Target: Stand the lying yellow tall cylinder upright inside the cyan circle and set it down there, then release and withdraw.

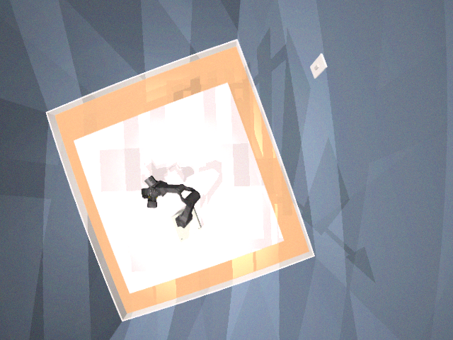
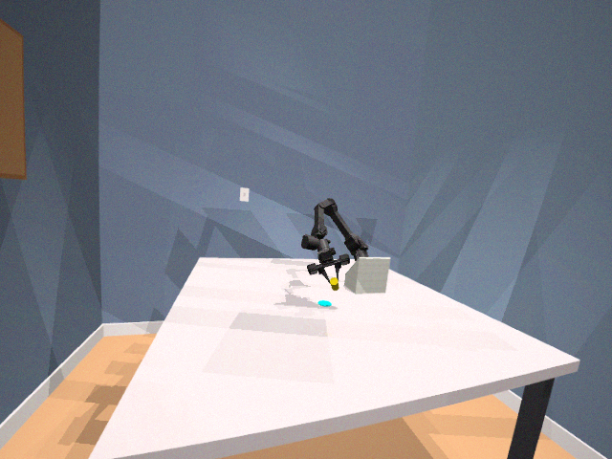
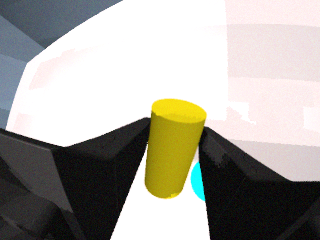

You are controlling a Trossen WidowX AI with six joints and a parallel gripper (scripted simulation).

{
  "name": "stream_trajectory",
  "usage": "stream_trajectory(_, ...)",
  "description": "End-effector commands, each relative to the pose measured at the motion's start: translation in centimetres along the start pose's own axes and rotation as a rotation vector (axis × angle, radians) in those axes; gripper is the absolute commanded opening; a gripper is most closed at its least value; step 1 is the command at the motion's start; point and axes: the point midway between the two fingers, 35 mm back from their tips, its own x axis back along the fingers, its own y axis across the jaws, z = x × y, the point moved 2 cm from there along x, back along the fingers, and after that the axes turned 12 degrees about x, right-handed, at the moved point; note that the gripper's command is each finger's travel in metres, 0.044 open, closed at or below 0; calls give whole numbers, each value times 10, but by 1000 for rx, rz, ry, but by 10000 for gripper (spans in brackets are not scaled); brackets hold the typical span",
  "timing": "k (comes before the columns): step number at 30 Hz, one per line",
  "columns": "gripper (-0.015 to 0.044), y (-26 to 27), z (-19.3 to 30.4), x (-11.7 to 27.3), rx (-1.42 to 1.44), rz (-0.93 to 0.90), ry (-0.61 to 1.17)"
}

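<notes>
The yellow tall cylinder (image 2: 334, 284) (image 3: 174, 150) is between the fingertips of my gripper (image 2: 334, 281) (image 3: 175, 128), which is shut on it. In the exterior view the cylinder is held above the table, tilted, with one end face partly towards that camera. The cyan circle (image 2: 324, 303) (image 3: 198, 181) lies flat on the table, lower and a little left of the cylinder in the exterior view. In the wrist view the right finger hides part of the circle. In the top view the arm hides the circle and nearly all of the cylinder.
The white table (image 1: 219, 227) (image 2: 420, 365) carries the arm. A pale grey-green block (image 2: 373, 276) stands by the arm's base, right of the gripper in the exterior view. Shadows lie across the table around the circle.
</notes>
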Motion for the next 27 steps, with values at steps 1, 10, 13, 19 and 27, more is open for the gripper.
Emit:
stream_trajectory(1,105,0,1,1,7,3,-32)
stream_trajectory(10,105,0,2,2,19,15,-97)
stream_trajectory(13,105,0,3,2,24,20,-118)
stream_trajectory(19,105,0,4,3,34,31,-161)
stream_trajectory(27,105,0,5,5,49,49,-216)
